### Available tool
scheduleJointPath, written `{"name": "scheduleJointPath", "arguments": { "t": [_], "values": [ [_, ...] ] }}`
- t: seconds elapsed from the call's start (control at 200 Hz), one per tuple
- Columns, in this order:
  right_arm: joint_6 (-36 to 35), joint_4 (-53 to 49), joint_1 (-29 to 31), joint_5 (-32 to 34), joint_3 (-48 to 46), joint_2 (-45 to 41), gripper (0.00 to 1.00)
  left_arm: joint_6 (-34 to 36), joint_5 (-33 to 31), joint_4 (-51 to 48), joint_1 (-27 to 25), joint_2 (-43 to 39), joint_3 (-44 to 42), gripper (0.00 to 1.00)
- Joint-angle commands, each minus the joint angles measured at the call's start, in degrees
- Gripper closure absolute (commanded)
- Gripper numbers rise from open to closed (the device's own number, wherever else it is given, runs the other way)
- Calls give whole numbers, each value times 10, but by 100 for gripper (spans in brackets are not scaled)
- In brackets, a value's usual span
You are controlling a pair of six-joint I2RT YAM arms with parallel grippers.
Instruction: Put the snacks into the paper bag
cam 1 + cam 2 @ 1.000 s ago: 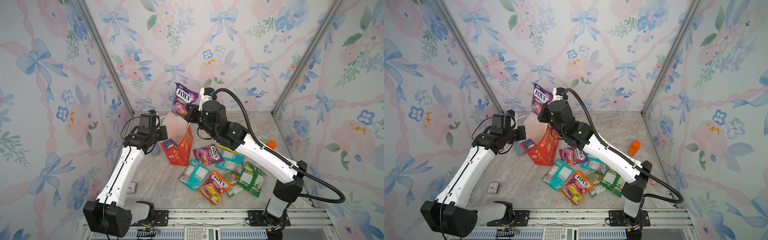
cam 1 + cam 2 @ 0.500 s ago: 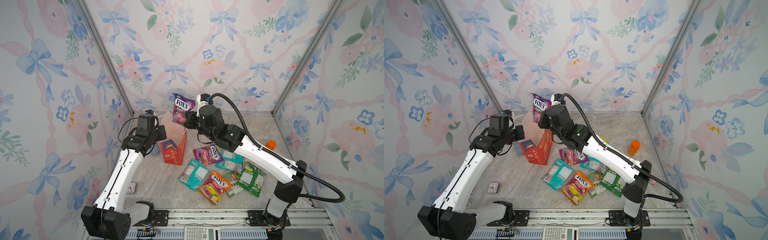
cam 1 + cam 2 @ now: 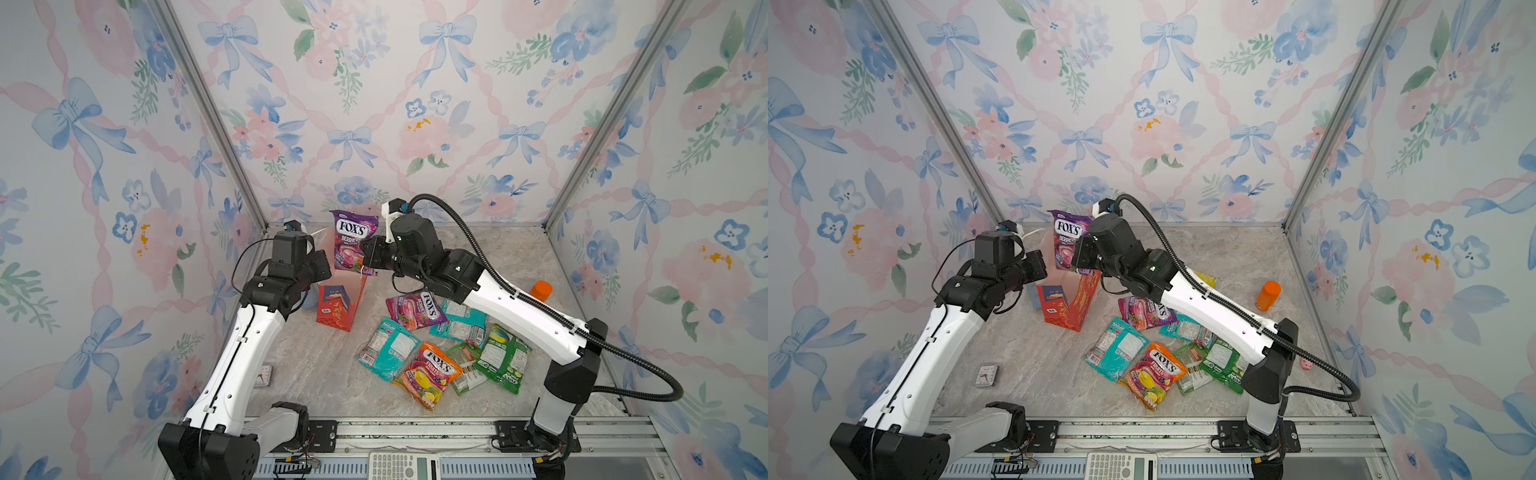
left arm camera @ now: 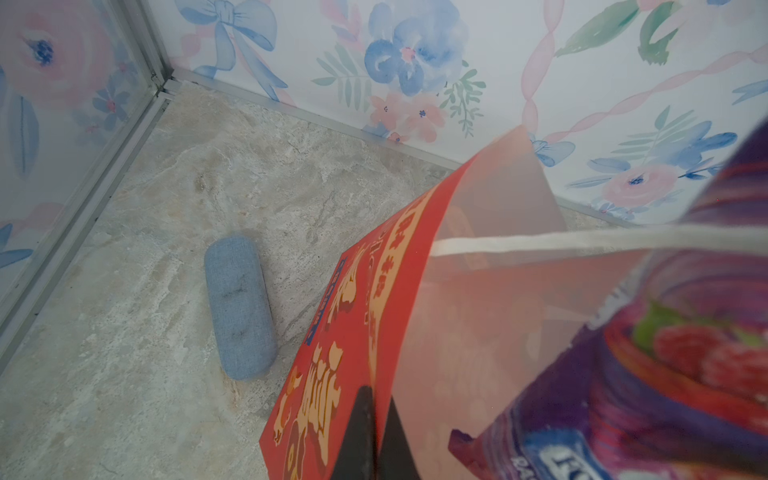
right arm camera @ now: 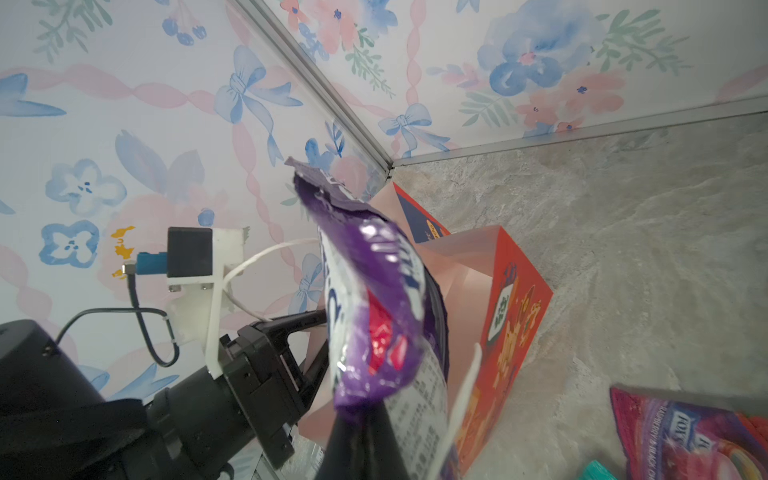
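Note:
The red paper bag (image 3: 340,307) (image 3: 1073,305) stands upright with its mouth open, near the back left of the floor. My left gripper (image 4: 376,415) (image 3: 326,266) is shut on the bag's near rim. My right gripper (image 5: 365,419) (image 3: 368,259) is shut on the lower corner of a purple FOX'S packet (image 3: 353,245) (image 3: 1067,243) (image 5: 374,299), upright over the bag's mouth. In the left wrist view this packet (image 4: 644,374) hangs against the bag's pale inside. More snacks lie on the floor to the right: purple (image 3: 415,309), teal (image 3: 388,349), orange (image 3: 428,374), green (image 3: 503,361).
An orange-capped bottle (image 3: 540,289) stands at the right behind my right arm. A blue-grey case (image 4: 239,307) lies on the floor beside the bag. A small clock (image 3: 262,374) lies front left, a pink pig toy (image 3: 1308,365) right, a calculator (image 3: 401,465) on the front rail.
My right gripper has brought the purple packet down and to the left, over the bag's mouth. The left gripper keeps its hold on the bag, which has shifted slightly left.

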Motion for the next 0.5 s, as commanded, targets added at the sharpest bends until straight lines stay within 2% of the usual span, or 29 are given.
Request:
{"name": "scheduleJointPath", "arguments": {
  "t": [0.0,0.495],
  "values": [
    [15,-8,-9,-34,22,11,100,-17,-8,25,-2,-21,-13,100],
    [44,4,-27,-45,12,26,100,-35,-11,52,-3,-45,-40,100]
  ]
}}
